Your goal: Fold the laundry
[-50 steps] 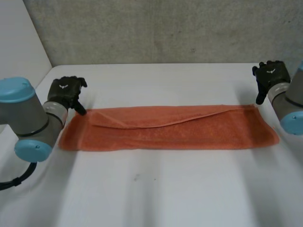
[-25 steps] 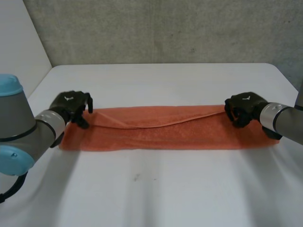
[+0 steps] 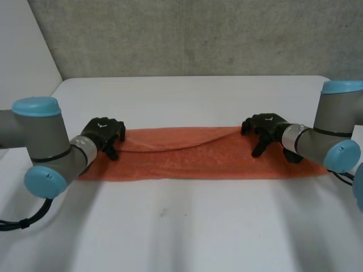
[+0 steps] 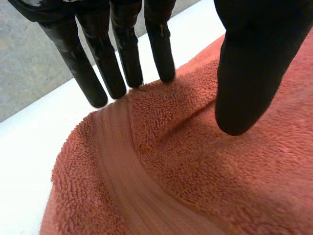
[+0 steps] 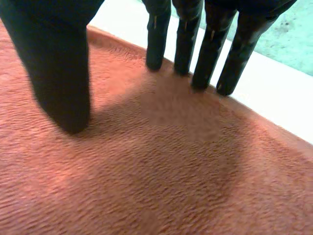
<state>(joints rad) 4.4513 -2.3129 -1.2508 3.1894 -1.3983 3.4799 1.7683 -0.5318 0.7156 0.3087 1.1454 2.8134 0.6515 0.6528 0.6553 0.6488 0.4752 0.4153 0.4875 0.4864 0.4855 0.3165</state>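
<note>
Cannot see the far left corner of the orange towel (image 3: 187, 156), covered by the left hand (image 3: 105, 133). Cannot see the far right corner either, behind the right hand (image 3: 266, 127) and forearm. Cut off in both wrist views: towel at the bottom, palms above the fingers (image 4: 124, 63). Cannot tell whether either thumb touches the cloth.

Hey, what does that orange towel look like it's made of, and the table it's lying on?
The towel looks like terry cloth, probably cotton: matte, with a fuzzy looped pile and a flat woven strip running across it. The table has a smooth white top with a dull sheen, perhaps laminate or painted board; the look leaves that open.
</note>
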